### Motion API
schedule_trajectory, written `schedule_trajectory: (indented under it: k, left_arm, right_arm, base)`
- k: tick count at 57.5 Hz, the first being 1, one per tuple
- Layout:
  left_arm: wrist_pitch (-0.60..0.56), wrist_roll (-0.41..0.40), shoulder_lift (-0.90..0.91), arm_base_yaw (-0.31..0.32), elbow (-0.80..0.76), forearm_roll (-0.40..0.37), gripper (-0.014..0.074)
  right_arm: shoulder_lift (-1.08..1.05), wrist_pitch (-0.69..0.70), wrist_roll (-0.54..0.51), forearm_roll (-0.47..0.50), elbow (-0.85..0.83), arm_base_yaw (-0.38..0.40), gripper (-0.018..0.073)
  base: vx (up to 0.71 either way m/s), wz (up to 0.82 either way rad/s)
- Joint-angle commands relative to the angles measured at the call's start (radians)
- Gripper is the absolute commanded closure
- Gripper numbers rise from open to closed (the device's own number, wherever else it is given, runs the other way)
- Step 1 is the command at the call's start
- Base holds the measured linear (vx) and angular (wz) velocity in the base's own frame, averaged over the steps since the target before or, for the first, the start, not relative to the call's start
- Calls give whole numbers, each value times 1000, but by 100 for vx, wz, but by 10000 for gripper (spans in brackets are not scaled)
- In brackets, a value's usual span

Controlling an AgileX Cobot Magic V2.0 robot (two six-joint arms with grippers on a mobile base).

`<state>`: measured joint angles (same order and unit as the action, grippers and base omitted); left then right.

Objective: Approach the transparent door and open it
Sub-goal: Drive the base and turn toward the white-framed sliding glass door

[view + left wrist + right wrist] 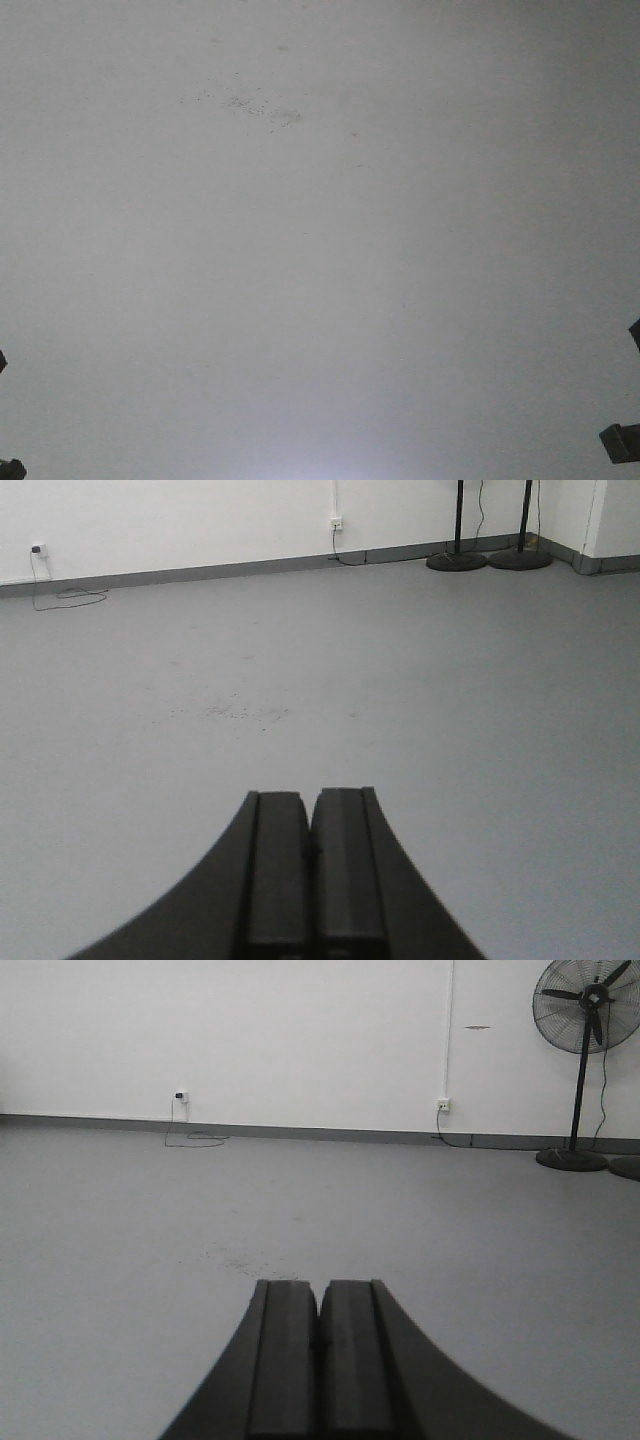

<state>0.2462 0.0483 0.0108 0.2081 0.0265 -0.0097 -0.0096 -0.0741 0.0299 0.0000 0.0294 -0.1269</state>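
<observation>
The transparent door is out of view in every frame. My left gripper [310,798] is shut and empty, its black fingers pressed together above the grey floor [320,680]. My right gripper [320,1288] is also shut and empty, pointing over the same grey floor [150,1220] toward a white wall [250,1040]. The front view shows only bare grey floor [320,300] with a patch of dark specks [250,105], and dark bits of the arms at the lower corners.
A standing fan [590,1060] is at the right by the white wall. Two black round stand bases [490,558] sit at the far right of the left wrist view. Wall sockets with cables [180,1100] are along the grey skirting.
</observation>
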Motion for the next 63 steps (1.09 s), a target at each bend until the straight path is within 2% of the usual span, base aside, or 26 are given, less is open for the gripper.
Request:
schedule_trajectory:
  k: [1,63]
  left_arm:
    - [-89,-3,13,1,25,-2,596]
    - [-89,-3,13,1,25,-2,596]
  right_arm:
    - [-14,86,-3,0,14,5,567]
    - [-14,86,-3,0,14,5,567]
  base:
    - [0,0]
    - [3,5]
